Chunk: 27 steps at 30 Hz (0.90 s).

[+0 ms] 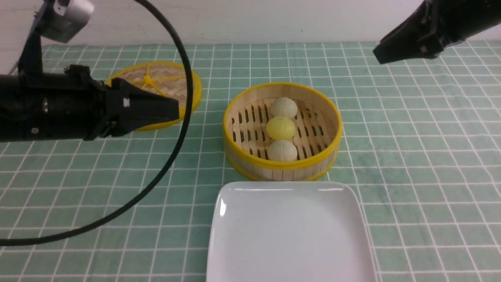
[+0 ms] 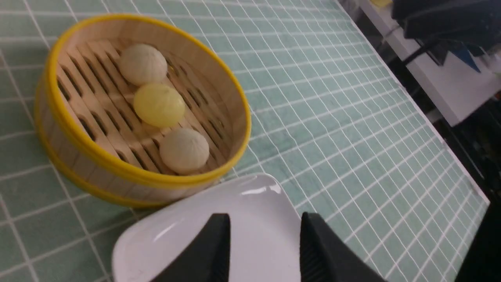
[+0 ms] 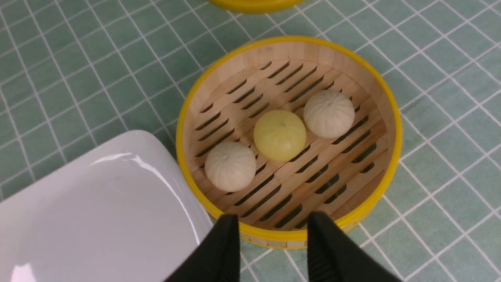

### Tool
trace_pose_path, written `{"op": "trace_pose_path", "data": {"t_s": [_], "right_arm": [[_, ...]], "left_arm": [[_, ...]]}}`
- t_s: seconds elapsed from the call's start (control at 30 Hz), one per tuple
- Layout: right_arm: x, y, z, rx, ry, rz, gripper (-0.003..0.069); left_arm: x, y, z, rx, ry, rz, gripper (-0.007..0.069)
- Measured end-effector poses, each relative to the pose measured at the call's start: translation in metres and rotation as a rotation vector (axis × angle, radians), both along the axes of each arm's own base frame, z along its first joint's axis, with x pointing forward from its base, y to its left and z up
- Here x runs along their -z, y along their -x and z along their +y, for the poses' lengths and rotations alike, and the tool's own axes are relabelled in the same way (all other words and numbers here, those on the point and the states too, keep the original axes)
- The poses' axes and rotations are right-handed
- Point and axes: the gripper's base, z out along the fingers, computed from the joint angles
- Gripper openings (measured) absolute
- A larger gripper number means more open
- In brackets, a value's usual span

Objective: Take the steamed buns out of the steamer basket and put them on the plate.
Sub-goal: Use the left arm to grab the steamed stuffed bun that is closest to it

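Three steamed buns [image 1: 281, 128] in steamer basket [image 1: 282, 167], left hand [image 1: 176, 111] well apart

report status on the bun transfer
Both jaws open, empty. Three round buns in slatted bamboo steamer basket. Glossy white square plate bare. Nothing blocking.

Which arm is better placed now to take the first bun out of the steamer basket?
Probably the right arm. Its open jaws point down at the steamer basket rim, toward the steamed buns. The left arm lies level beside the basket, and its jaws face the plate.
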Motion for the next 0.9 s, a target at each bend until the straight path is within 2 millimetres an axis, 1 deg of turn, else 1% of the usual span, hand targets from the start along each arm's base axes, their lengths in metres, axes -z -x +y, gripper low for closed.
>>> {"op": "trace_pose_path", "data": {"t_s": [0.17,0.37,0.47,0.53,0.67,0.73,0.9], "right_arm": [[0.016,-0.013,0.004,0.009,-0.018,0.033,0.0265],[0.033,-0.023,0.007,0.002,-0.035,0.090,0.0265],[0.036,-0.026,0.007,0.006,-0.037,0.095,0.0265],[0.036,-0.026,0.007,0.007,-0.046,0.093,0.0265],[0.034,-0.026,0.008,0.007,-0.068,0.094,0.0265],[0.034,-0.026,0.009,0.006,-0.070,0.095,0.0265],[0.034,-0.023,0.009,-0.015,-0.068,0.117,0.0265]], "left_arm": [[0.010,-0.007,0.000,0.012,-0.001,0.033,0.0277],[0.010,-0.008,0.000,0.037,-0.026,-0.012,0.0277],[0.010,-0.007,-0.002,0.044,-0.027,-0.016,0.0277],[0.010,-0.006,-0.007,0.061,-0.027,-0.018,0.0277],[0.013,-0.006,-0.026,0.106,-0.046,-0.029,0.0277],[0.019,-0.010,-0.039,0.115,-0.075,-0.047,0.0277],[0.031,-0.020,-0.054,0.083,-0.140,-0.083,0.0277]]}}
